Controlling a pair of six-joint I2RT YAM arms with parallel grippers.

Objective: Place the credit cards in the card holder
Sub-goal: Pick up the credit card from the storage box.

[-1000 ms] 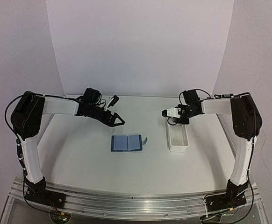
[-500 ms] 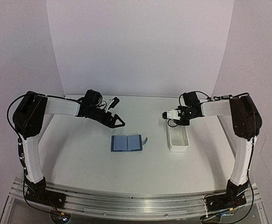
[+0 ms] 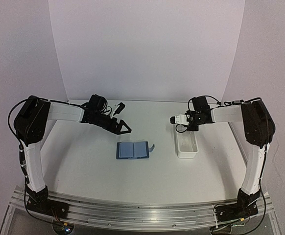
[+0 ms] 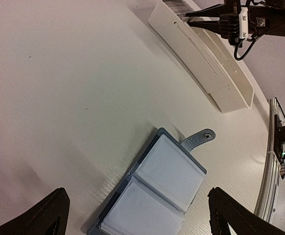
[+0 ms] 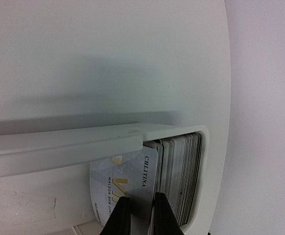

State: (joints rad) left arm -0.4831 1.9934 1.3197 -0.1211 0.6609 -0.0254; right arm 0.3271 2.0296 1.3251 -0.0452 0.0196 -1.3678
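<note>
- Overhead, my left gripper (image 3: 124, 128) gapes wide, upper left of the open card holder (image 3: 132, 150); my right gripper (image 3: 182, 129) has its tips lost in the tray (image 3: 187, 153).
- Left wrist: holder partly cropped, bottom centre.
- Right wrist: my fingers (image 5: 120, 218) are closing on a pale credit card (image 5: 128, 181), its top hidden behind the tray rim.

The left arm (image 3: 33, 161) and right arm (image 3: 253, 166) are white tubes with bulky black joints, thin black cables (image 3: 20, 159) looping alongside. The left gripper (image 3: 124, 117) and right gripper (image 5: 141, 213) have black tapered fingers (image 4: 44, 215)

Right wrist view: the pale credit card (image 5: 135, 169) is cut off at 6 o'clock, covered there by the right fingers (image 5: 120, 215) and at 10 o'clock by the tray (image 5: 59, 147) wall, its print partly unreadable. The card stack (image 5: 181, 171) behind shows edges only.
</note>
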